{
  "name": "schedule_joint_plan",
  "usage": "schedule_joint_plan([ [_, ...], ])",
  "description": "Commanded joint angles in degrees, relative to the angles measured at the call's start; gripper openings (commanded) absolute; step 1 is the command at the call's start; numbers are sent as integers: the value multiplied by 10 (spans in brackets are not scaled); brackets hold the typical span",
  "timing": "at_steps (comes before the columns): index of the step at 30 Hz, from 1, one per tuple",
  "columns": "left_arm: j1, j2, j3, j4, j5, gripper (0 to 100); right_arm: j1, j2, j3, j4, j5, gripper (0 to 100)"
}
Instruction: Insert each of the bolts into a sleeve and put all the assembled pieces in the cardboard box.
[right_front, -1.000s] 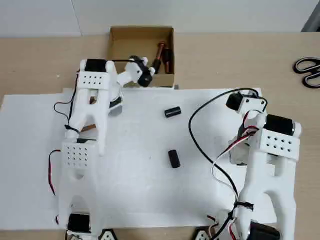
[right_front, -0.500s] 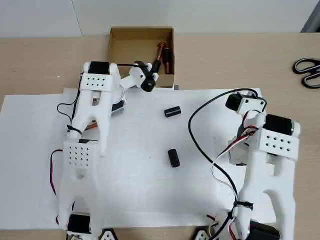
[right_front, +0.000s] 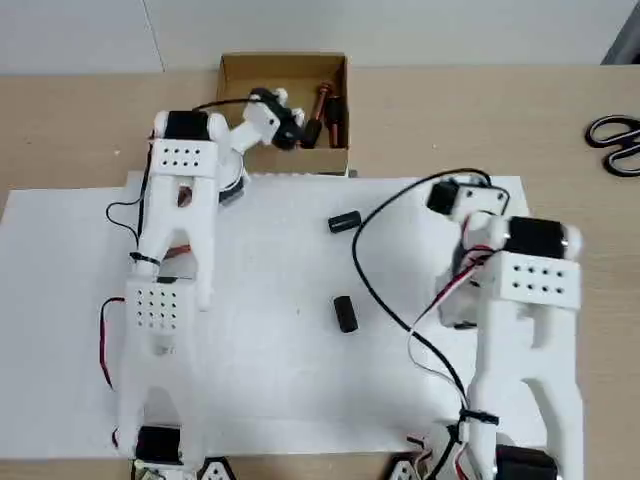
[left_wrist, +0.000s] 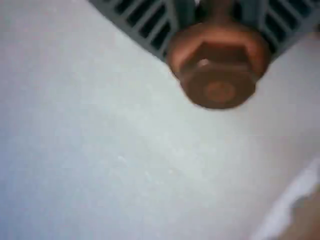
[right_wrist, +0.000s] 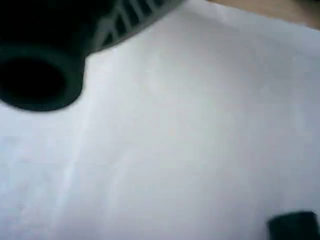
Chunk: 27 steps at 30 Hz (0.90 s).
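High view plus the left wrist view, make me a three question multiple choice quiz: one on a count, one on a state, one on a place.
1. How many black sleeves lie loose on the white sheet?
A one
B two
C four

2. What state is the left gripper in?
A shut on a copper bolt
B open over the white sheet
C shut on a black sleeve

3. Where are the finished pieces?
A on the white sheet
B in the left gripper
C in the cardboard box

Answers:
1 B: the high view shows two sleeves lying apart on the sheet.
2 A: the left wrist view shows the bolt's hexagonal head sticking out of the gripper.
3 C: copper and black pieces lie along the box's right side.
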Motion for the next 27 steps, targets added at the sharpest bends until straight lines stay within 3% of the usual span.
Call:
schedule_joint_plan([
  [1,1,-132,19,4,40,6,-22,-41,-35,12,-25,4],
  [13,16,-426,219,4,182,6,-123,-260,-31,7,-26,4],
  [18,19,-564,323,2,264,6,-131,-359,-11,-2,-135,3],
  [27,33,-772,536,-29,410,6,-230,-488,123,-98,-143,3],
])
